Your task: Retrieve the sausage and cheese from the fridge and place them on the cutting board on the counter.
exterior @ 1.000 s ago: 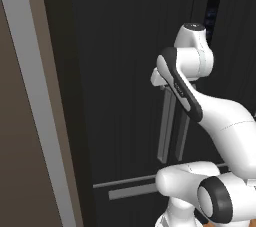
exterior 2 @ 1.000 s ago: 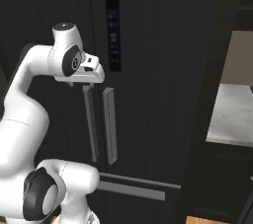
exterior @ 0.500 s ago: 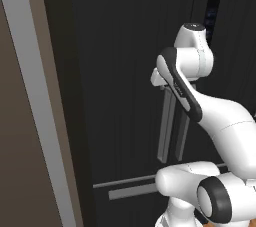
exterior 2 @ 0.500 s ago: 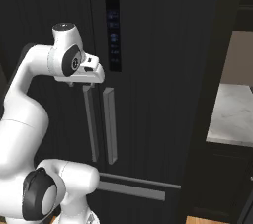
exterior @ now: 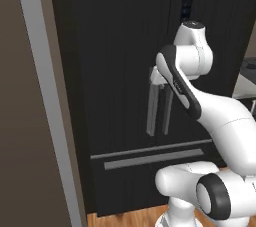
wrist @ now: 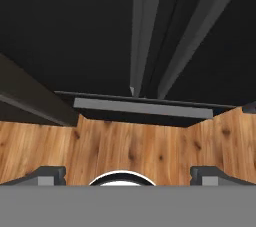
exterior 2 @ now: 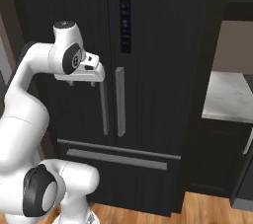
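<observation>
gripper (exterior 2: 81, 83) points straight down, close in front of the fridge, jaws spread wide with nothing between them. in the hand view the two small dark finger tips (wrist: 47, 173) sit far apart at the bottom corners, wood floor in the gap. from the right base view the white hand hangs level with the top ends of the handles, just left of them; from the left base view it is mostly behind the arm's elbow, and i can't tell if it touches the left handle.

tall black-fronted fridge (exterior 2: 158, 45): matte, flat panels, french doors shut, centre seam running down between two long grey vertical bar handles (exterior 2: 120, 100). handles are square-section and smooth; the hand view looks down along them (wrist: 145, 26) so they taper toward the floor. narrow dark control panel strip (exterior 2: 125, 20) with small pale marks sits above the right handle. below the doors, a freezer drawer with a flat grey horizontal bar handle (exterior 2: 117, 159).

sausage and cheese: can't tell where they are, fridge is closed.

floor is warm orange-brown plank wood (wrist: 140, 146) with visible grain. white-grey marbled stone counter (exterior 2: 228, 97) to the fridge's right, over black cabinets. brown cabinet panel with a pale grey edge strip (exterior: 45, 96) to the fridge's left.
</observation>
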